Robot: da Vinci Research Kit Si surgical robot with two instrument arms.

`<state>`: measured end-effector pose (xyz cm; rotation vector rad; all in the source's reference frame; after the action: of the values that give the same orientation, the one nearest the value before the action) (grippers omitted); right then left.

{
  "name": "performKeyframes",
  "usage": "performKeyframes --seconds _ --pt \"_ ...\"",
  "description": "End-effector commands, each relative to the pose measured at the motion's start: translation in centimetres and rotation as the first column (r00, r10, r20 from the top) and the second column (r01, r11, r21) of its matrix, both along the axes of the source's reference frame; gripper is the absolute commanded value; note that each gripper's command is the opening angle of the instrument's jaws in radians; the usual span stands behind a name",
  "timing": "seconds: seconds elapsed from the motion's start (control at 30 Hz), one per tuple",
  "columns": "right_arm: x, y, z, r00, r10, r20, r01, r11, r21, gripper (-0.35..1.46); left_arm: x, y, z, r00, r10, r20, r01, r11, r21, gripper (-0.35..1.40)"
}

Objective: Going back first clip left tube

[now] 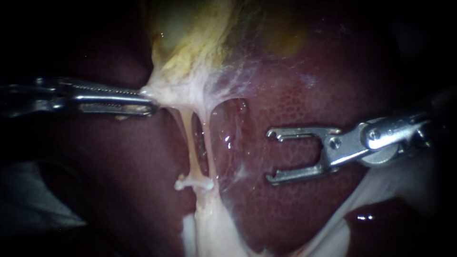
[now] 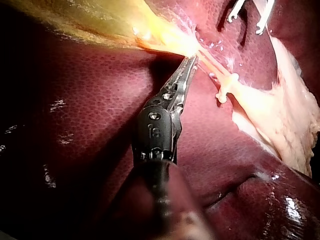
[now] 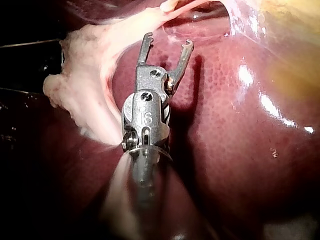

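Endoscope view: left instrument (image 1: 148,102) has its pincer gripping pale tissue (image 1: 177,90) at the gallbladder (image 1: 190,38) edge; right instrument (image 1: 270,156), pincer gaping empty, hangs over open liver (image 1: 314,85), well apart from the clip (image 1: 193,182) low on the left tube (image 1: 191,150).

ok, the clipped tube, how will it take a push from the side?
Probably floppy: the tube is a thin pale strand, taut only because the left instrument grips the tissue above it. Likely slippery, since wet glints show nearby. Possibly fragile; the clip might shift if knocked.
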<state>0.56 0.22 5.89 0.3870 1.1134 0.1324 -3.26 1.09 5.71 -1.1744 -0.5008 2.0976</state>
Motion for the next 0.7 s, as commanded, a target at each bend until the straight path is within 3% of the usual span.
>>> performKeyframes --seconds 0.03,0.3,0.7 --pt "-0.01 0.00 -0.01 1.0000 -0.003 0.002 0.003 1.000 0.001 0.50 -0.02 0.01 0.06 1.0000 -0.002 -0.005 0.001 1.000 -0.010 -0.35" --pt "-0.12 0.03 -0.04 1.0000 -0.001 0.004 0.001 1.000 0.001 0.50 -0.25 -0.01 0.53 0.9999 -0.003 0.010 0.003 1.000 0.016 -0.35" --pt "-0.11 0.01 -0.06 1.0000 0.001 0.005 -0.001 1.000 0.001 0.50 -0.26 0.01 0.54 0.9999 0.000 0.013 0.000 1.000 0.017 -0.35"
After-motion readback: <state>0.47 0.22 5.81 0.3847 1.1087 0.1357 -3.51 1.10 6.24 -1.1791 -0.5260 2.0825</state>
